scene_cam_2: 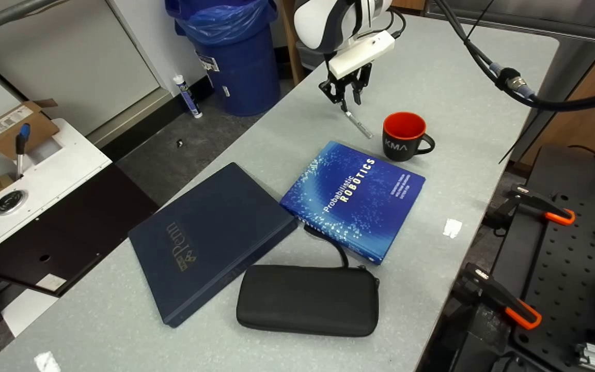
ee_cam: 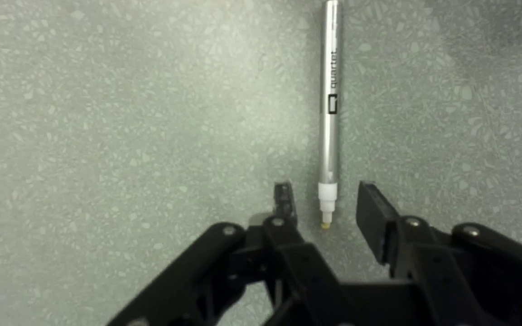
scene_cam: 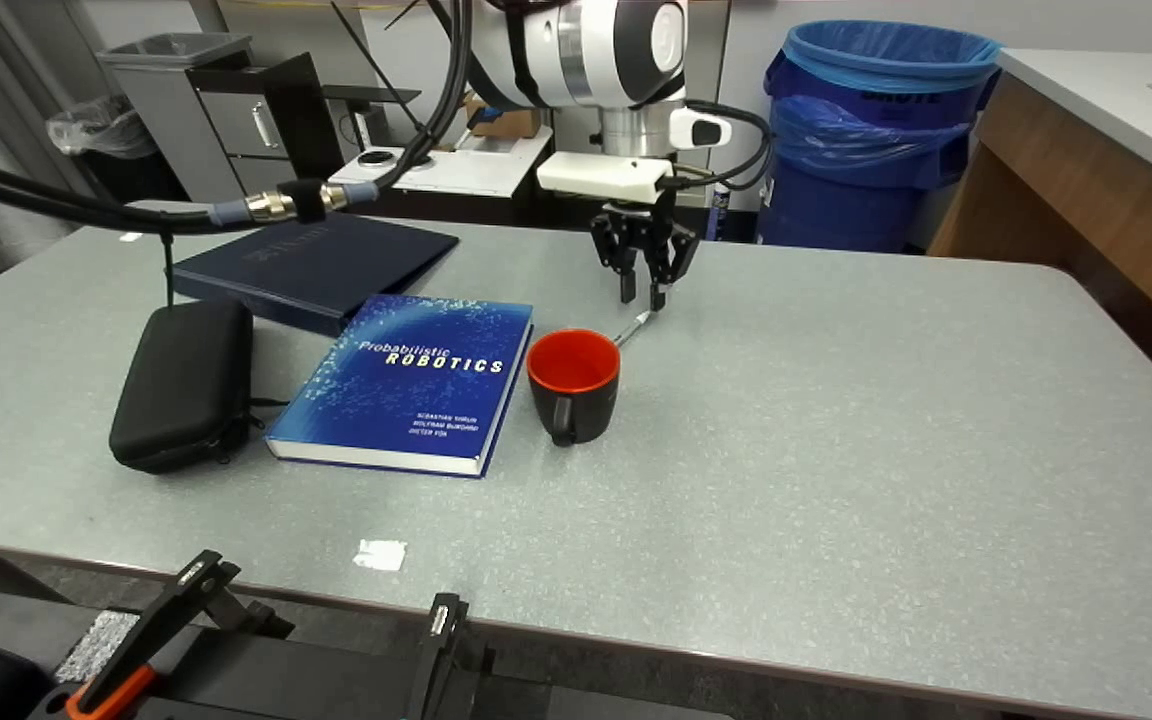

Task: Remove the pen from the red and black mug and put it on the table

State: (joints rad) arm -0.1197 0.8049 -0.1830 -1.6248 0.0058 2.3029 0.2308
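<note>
The pen (ee_cam: 330,145) is a thin silver stick with a white end and a yellowish tip. It lies on the grey speckled table (scene_cam: 836,450), outside the mug, and also shows in both exterior views (scene_cam: 633,327) (scene_cam_2: 359,126). The red and black mug (scene_cam: 576,400) stands upright beside the pen, black outside and red inside; it also shows in an exterior view (scene_cam_2: 400,149). My gripper (ee_cam: 324,199) is open, with one finger on each side of the pen's white end and a gap to both. In both exterior views the gripper (scene_cam: 642,298) (scene_cam_2: 351,106) is low over the table.
The blue book (scene_cam: 416,385) lies beside the mug. A dark navy binder (scene_cam: 311,260) and a black case (scene_cam: 186,385) lie beyond it. Black cables (scene_cam: 86,200) hang over the scene. Clamps (scene_cam: 436,650) stand by the table's edge. A blue bin (scene_cam: 836,190) stands behind the table.
</note>
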